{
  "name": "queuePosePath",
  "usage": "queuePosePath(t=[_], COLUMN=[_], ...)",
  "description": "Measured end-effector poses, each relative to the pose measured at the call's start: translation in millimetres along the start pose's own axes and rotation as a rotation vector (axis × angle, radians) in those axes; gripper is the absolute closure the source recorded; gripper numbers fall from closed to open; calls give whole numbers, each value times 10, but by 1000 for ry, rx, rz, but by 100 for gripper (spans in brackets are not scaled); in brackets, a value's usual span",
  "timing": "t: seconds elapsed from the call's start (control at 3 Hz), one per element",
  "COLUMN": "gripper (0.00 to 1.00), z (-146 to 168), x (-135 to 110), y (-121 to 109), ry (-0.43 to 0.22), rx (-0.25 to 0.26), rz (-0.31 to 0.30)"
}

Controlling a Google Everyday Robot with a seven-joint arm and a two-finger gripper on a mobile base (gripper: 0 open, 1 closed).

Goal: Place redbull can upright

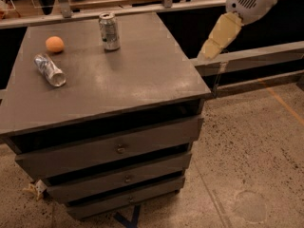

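The redbull can [49,70] lies on its side near the left edge of the grey drawer cabinet's top [137,75], its silver end toward the front. My gripper [214,41] hangs at the upper right, just beyond the cabinet's right edge, far from the can and holding nothing that I can see. Its cream-coloured part points down and to the left.
A wider dull silver can [109,31] stands upright at the back middle of the top. An orange ball [54,44] sits just behind the redbull can. A low rail [256,58] runs to the right of the cabinet. Speckled floor [256,146] lies in front and to the right.
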State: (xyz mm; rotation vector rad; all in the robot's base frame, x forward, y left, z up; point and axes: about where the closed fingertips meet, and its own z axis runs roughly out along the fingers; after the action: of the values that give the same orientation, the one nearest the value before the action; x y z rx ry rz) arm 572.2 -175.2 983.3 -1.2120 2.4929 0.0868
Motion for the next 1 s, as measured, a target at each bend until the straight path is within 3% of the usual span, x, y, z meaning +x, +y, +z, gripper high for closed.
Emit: queuePosePath(t=[0.67,1.0], gripper=[0,0], z=[-4,-14], x=[-83,-241], y=[-28,124], ry=[-18,-52], rx=[8,-30], rz=[30,23])
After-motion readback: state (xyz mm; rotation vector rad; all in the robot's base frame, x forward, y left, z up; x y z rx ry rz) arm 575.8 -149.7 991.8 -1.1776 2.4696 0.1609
